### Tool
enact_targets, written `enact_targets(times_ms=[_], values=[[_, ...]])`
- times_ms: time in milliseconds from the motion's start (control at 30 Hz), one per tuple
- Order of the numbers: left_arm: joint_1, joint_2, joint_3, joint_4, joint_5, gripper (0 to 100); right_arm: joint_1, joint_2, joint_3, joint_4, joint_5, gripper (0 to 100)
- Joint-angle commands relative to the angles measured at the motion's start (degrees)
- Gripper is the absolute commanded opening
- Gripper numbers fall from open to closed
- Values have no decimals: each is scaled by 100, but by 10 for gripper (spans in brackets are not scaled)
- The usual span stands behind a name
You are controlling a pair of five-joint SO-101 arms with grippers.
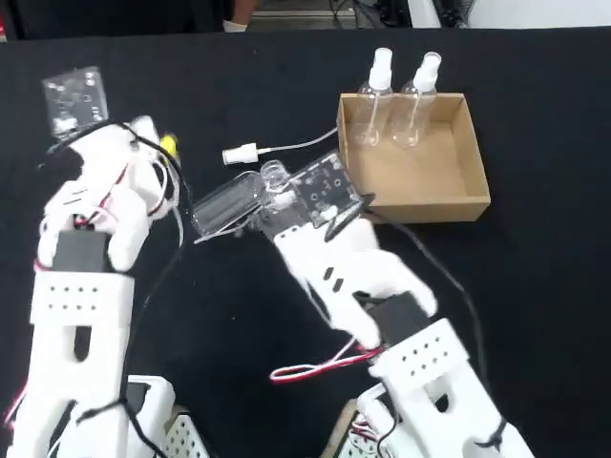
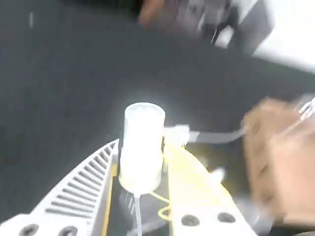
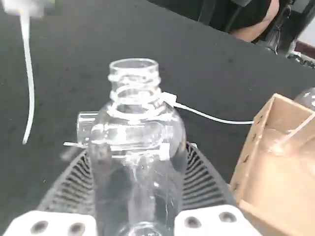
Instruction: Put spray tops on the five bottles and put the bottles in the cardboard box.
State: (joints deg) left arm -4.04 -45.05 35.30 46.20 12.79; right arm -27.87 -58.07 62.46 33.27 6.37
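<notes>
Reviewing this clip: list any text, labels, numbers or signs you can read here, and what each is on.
No text can be read.
Circuit boards on the arms: tiny marks, too small to read.
Bottle, spray top, box, capped bottles in it: no print or label visible.

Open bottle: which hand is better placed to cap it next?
Probably left. The left hand holds a spray top, while the right hand is shut on the uncapped bottle and can only steady it.
</notes>
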Motion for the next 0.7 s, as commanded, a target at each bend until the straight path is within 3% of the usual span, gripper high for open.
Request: enact_targets(times_ms=[0, 133, 333, 467, 667], values=[[136, -598, -101, -967, 105, 29, -79, -198, 725, -1591, -290, 11], [479, -835, -374, -1556, 97, 29, -79, -198, 1262, -2505, -325, 11], [1314, -870, -954, -2013, 105, 29, -79, -198, 1578, -2910, -334, 11], [1789, -923, -1147, -2048, 105, 29, -97, -198, 1754, -3112, -334, 11], [1921, -923, -1095, -2048, 114, 29, -246, -189, 2018, -3473, -334, 11]])
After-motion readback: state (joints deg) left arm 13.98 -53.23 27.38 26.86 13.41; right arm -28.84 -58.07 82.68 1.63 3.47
